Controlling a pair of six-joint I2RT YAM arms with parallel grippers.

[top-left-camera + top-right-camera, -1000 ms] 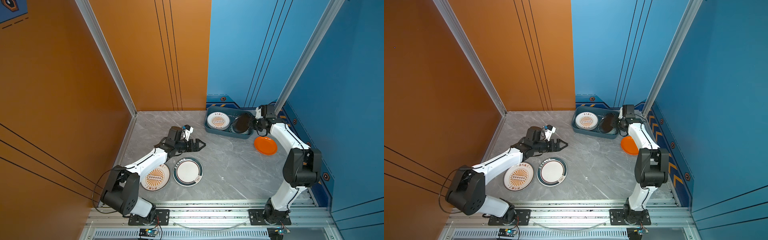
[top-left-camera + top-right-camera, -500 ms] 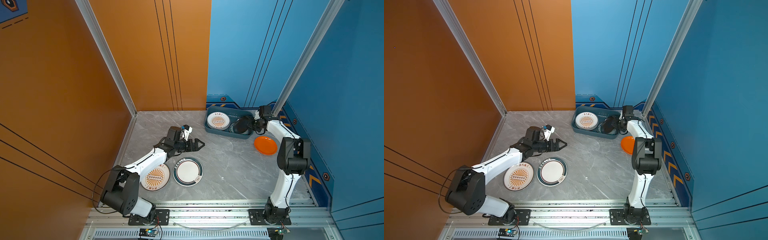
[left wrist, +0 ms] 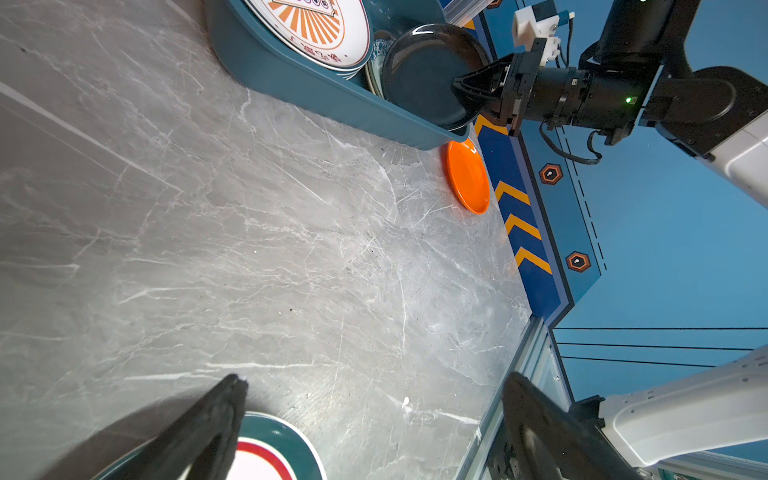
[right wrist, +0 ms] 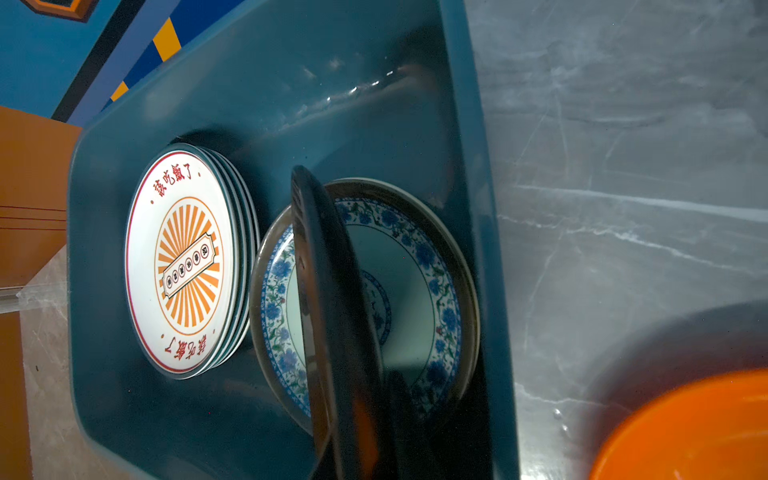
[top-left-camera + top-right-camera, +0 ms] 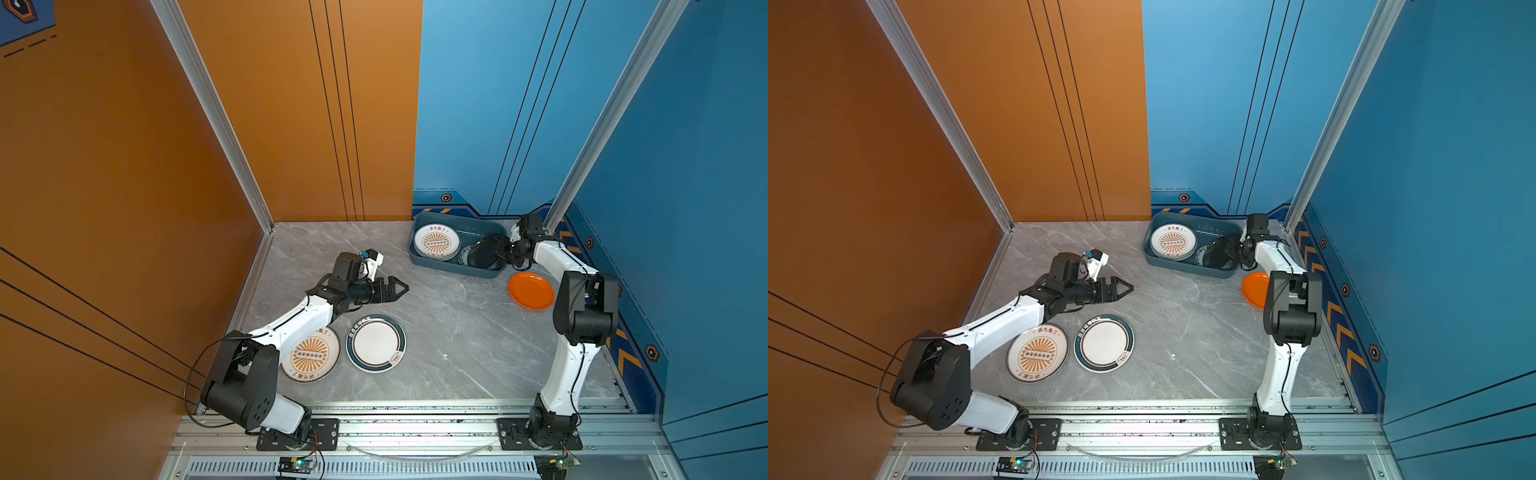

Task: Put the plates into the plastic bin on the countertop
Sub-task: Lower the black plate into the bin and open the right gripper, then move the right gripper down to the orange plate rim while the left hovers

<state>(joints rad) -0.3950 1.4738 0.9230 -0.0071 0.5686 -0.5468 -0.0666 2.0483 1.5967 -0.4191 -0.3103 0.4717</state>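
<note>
Top views: logged right gripper (image 5: 503, 254) clamped on rim of black plate (image 5: 484, 253), tilted over plastic bin (image 5: 444, 267); left gripper (image 5: 401, 287) spread wide, empty, near teal-rimmed plate (image 5: 376, 343) on countertop (image 5: 457, 332). Left wrist: confirms that rim pinch. Right wrist: shows black plate edge-on above patterned plate (image 4: 415, 270); judged stiff, glossy, breakable, rim hold only.

the left gripper (image 3: 374, 380) shows as two dark fingers spread wide apart above the grey marble countertop (image 3: 249, 249). a teal-rimmed plate (image 3: 286, 440) with a red inner ring lies flat, partly hidden by one finger. farther off, the plastic bin (image 3: 291, 89) holds a stack topped by a sunburst plate (image 3: 328, 29). the right gripper (image 3: 461, 89) pinches the rim of a tilted black plate (image 3: 419, 70) over the bin. an orange plate (image 3: 467, 176) lies just beside the bin's corner.
</note>
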